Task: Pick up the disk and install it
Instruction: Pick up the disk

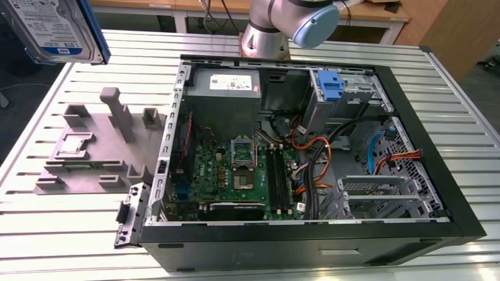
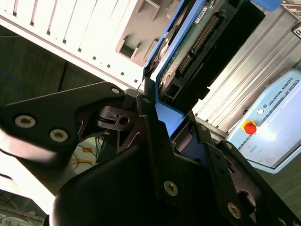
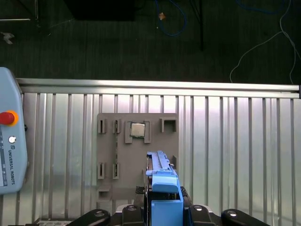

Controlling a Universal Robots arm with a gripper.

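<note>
**Disk held over the fixture plate.** In the exterior view the disk (image 1: 56,29) hung in the air at eleven o'clock, on edge, with its label toward the camera and the blue carrier showing along one side. At nine o'clock the grey fixture plate (image 1: 93,146) lay flat on the slatted table (image 1: 31,222). From the centre round to three o'clock lay the open computer case (image 1: 312,240). Inside it the motherboard (image 1: 234,175) sat toward six o'clock, the power supply (image 1: 226,82) toward twelve, and a bare blue bracket (image 1: 332,88) toward one. The arm (image 1: 285,23) rose at twelve o'clock behind the case. In the second wrist view the gripper (image 2: 164,108) was clenched on the disk (image 2: 197,42), its black fingers (image 2: 153,127) pressing both faces of the blue carrier. In the first wrist view the gripper (image 3: 164,212) pointed straight down, with the disk (image 3: 162,183) edge-on above the fixture plate (image 3: 122,179). A teach pendant (image 3: 9,141) lay on the table nearby.
</note>
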